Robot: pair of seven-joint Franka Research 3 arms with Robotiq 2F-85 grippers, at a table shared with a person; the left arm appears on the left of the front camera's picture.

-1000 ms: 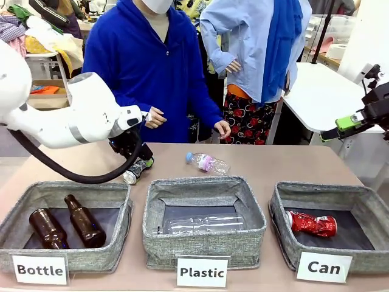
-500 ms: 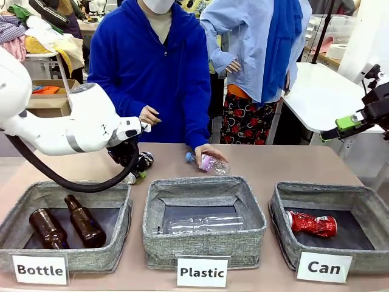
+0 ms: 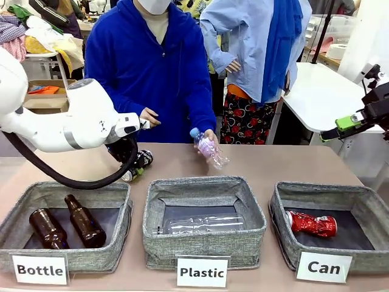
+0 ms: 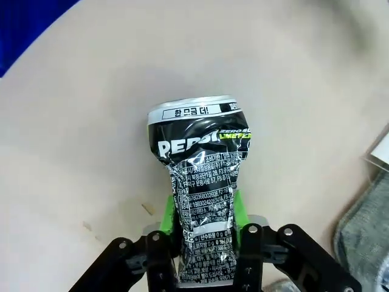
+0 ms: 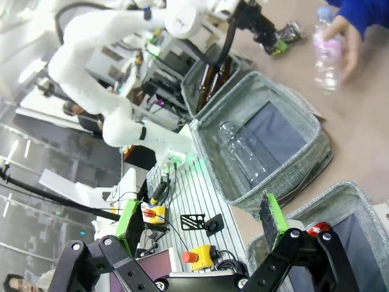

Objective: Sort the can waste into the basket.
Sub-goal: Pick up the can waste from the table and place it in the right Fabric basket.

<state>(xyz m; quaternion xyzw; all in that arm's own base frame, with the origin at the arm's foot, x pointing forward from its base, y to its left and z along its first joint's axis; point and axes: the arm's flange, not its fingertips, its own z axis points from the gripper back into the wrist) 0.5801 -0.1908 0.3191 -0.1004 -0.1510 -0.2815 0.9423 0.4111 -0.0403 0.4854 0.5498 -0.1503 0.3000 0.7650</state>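
The left tool (image 4: 203,246) is seen clamped on the crushed black-and-silver can (image 4: 203,201), its green pads (image 4: 167,213) pressed against the can's narrowed lower part, with the can's rim end pointing away over the table (image 4: 73,152). In the front view, this can (image 3: 135,168) is held at the far side of the table, behind the basket labelled "Bottle" (image 3: 64,228), where 2 brown glass bottles (image 3: 67,226) lie. The red can (image 3: 312,224) lies inside the basket labelled "Can" (image 3: 328,226), at the robot's right. The right tool (image 5: 200,222) is kept high off to the right, its fingers spread wide and holding nothing. A clear plastic bottle (image 3: 209,148) is gripped by the person's hand (image 3: 205,137) above the table, behind the basket labelled "Plastic" (image 3: 203,222), in which 1 clear bottle (image 3: 199,224) lies.
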